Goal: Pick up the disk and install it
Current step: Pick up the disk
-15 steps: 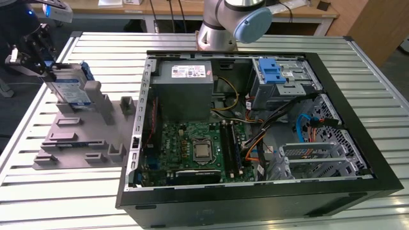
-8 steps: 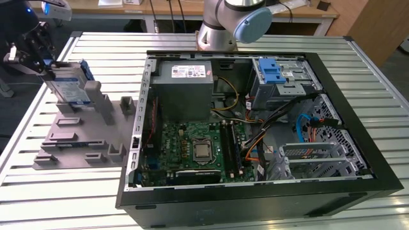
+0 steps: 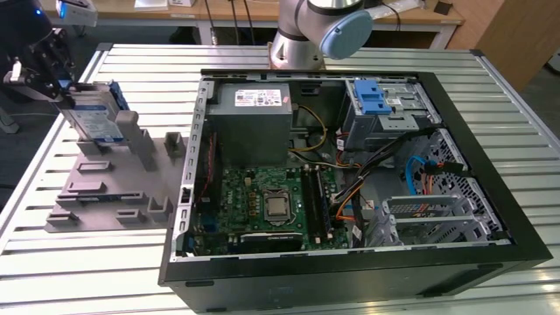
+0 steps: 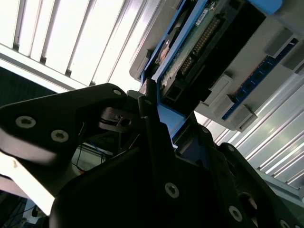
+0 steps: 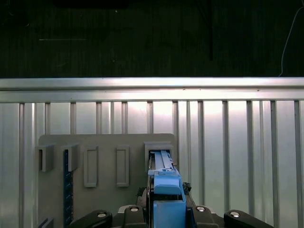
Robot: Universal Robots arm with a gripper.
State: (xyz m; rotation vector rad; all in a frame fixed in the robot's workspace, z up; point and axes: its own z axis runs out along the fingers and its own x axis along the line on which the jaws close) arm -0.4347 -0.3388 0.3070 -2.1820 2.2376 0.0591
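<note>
Gripping the disk [image 3: 92, 118] on the fixture

Fingers of the end effector [image 3: 56, 93] are closed on the disk's blue carrier edge, seen close up in both wrist views. The disk stands on edge, slightly tilted, with its lower end in a slot of the grey fixture [image 3: 114, 190]. That fixture lies on the slatted bench [image 3: 88, 275] at the exterior view's left, beside the open computer case [image 3: 490, 262].

Lower edge of disk [image 3: 93, 117] behind grey holder [image 3: 128, 131]
</note>
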